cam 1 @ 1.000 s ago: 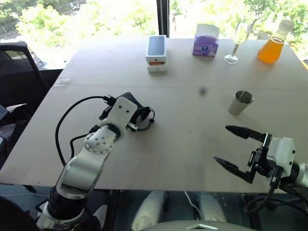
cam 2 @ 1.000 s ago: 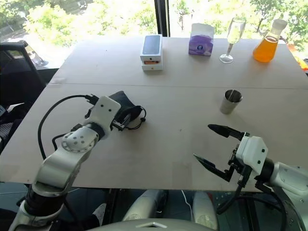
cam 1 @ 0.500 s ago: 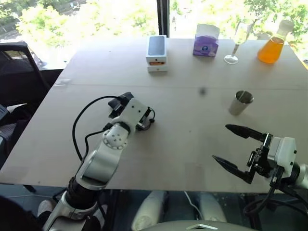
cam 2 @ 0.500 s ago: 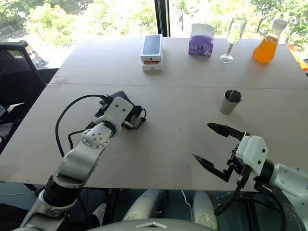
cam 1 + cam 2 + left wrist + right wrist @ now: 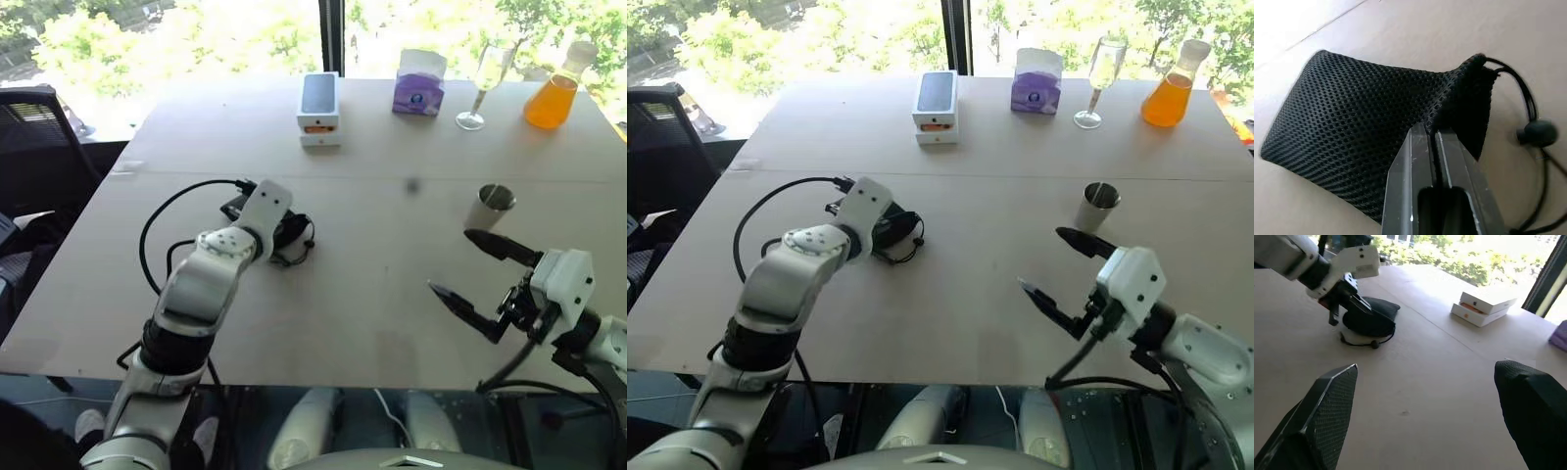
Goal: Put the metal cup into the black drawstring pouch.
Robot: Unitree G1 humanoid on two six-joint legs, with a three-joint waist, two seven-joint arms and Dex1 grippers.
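**Left jaws shut on the pouch, cup waits untouched**

Closing in over the last second, the left gripper point(image 5: 1436, 142) has gone from wide open above the black drawstring pouch point(image 5: 1366, 132) to pinched together on a fold of its mesh near the gathered mouth. The pouch lies flat on the table point(image 5: 372, 284) in front of the robot's left side, its drawstring cord point(image 5: 1528, 105) trailing loose beside it with a small round toggle point(image 5: 1539, 131) on the line.

The metal cup point(image 5: 489, 208) stands upright on the far right of the table, well apart from the pouch and touched by nothing. Just on the near side of it hangs the right gripper point(image 5: 482, 280), fingers spread wide and empty, which has crept a little closer to the cup.

Beyond these sit a white phone box point(image 5: 318, 110), a purple tissue pack point(image 5: 419, 84), a wine glass point(image 5: 487, 83) and a flask of orange liquid point(image 5: 556, 90) along the far edge (none of them in the way).

To my eye the step in hand is securing the pouch. It would go best if the pinch catches only one lip of the mouth, so lifting lets the opening sag apart; gripping both layers would seal it. The right fingers should straddle the cup squarely before closing, since a glancing touch could tip it.
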